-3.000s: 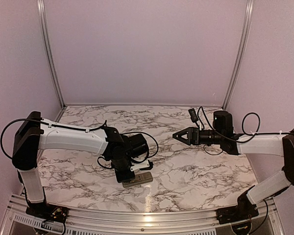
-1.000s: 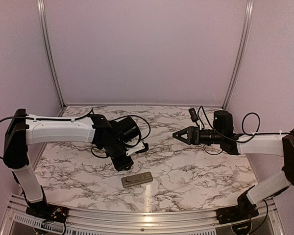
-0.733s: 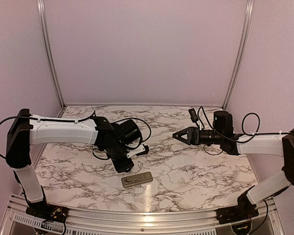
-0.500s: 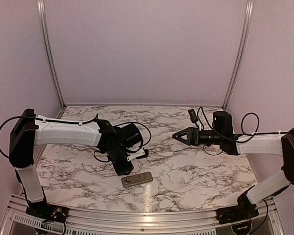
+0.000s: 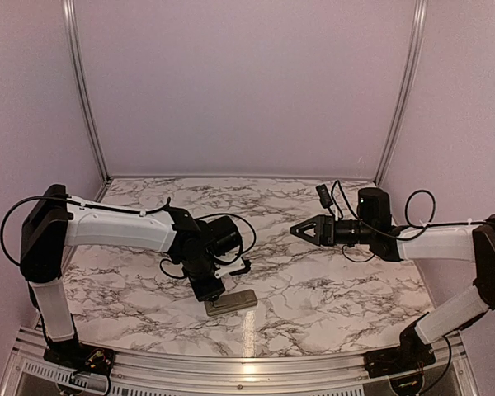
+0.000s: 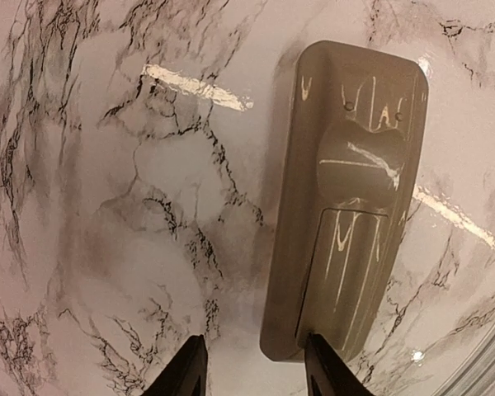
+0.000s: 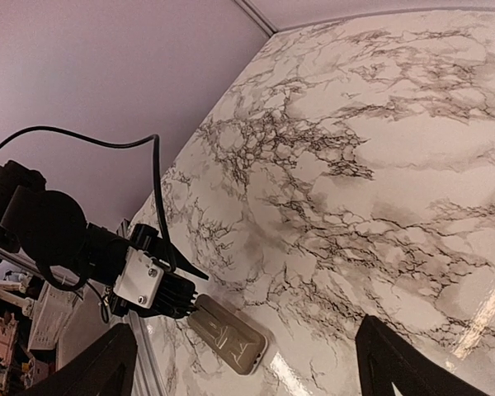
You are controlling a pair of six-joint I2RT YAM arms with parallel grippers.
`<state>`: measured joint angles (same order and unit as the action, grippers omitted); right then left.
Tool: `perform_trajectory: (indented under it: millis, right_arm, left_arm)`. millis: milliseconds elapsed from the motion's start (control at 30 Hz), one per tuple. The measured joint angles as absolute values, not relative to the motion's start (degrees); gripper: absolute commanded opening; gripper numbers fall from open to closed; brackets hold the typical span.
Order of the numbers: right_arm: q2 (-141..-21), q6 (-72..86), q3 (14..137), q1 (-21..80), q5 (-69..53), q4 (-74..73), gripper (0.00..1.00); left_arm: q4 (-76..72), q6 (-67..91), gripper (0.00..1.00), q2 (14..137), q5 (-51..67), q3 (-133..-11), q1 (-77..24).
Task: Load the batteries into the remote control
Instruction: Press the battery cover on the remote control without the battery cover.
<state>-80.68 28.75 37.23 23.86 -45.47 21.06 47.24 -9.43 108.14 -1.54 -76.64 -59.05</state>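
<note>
Grey-tan back upward, the remote [image 5: 231, 302] lay flat on the marble worktop [image 5: 330, 289] near its front edge. The left end effector [image 6: 252, 375] hung just above one end of the remote, moderately open and holding nothing. The right end effector [image 5: 297, 230] was raised well apart from the remote, spread wide and empty.

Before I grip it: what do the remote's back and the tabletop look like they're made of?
The remote control looks like moulded plastic: greyish-tan, smooth and semi-gloss, with sharp light streaks on its rounded hump. The tabletop is glossy white with dark marble veining and glare streaks. Whether it is real stone or a printed laminate, I cannot tell.
</note>
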Motion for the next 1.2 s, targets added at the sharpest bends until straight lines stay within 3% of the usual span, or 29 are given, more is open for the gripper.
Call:
perform_trajectory:
  millis: [867, 1200]
  right_arm:
    - [-80.79, 28.80, 37.23, 23.86, -45.60, 21.04, 0.90]
    - [-80.79, 28.88, 37.23, 23.86, -45.63, 21.04, 0.90]
  left_arm:
    - [47.07, -9.65, 0.43, 109.91, -4.14, -76.73, -61.23]
    - [46.00, -9.43, 0.48, 109.14, -5.06, -75.57, -61.58]
